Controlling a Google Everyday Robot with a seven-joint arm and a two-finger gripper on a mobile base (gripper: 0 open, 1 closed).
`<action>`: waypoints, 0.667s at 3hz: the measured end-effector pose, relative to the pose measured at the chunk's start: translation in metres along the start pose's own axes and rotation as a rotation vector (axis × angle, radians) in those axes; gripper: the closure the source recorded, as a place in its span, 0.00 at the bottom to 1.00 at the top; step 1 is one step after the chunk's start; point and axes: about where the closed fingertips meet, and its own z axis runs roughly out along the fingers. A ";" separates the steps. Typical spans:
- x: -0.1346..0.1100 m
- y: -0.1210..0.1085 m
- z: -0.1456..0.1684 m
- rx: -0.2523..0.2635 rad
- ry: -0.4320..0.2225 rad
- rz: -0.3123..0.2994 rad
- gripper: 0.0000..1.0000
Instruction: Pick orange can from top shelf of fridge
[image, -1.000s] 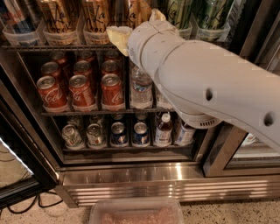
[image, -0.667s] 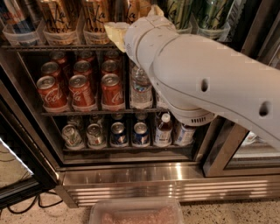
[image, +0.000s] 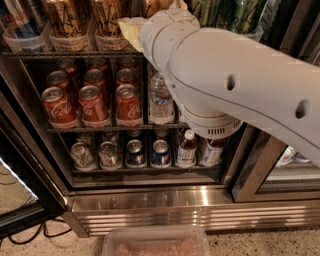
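Note:
Tall orange cans (image: 106, 19) with dark script stand in clear trays on the top shelf (image: 65, 53) of the fridge (image: 150, 201). One more orange can (image: 151, 6) shows just behind my gripper. My gripper (image: 136, 28) is at the top shelf, at the third tray from the left, right against that can. My thick white arm (image: 235, 85) reaches in from the right and hides the shelf's middle. Green cans (image: 239, 14) stand to the right of it.
Red cola cans (image: 92, 102) and a water bottle (image: 161, 100) fill the middle shelf. Small cans (image: 135, 152) and bottles (image: 187, 149) sit on the lowest shelf. A dark open door (image: 20, 200) is at left, a steel door post (image: 255, 170) at right, a pink-filled tray (image: 155, 244) below.
My gripper and wrist have moved a little up and left, closer in at the top shelf. The cans have not moved.

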 end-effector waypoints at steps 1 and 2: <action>-0.001 -0.005 0.000 0.023 0.007 -0.005 0.31; 0.001 -0.011 0.001 0.047 0.017 -0.010 0.32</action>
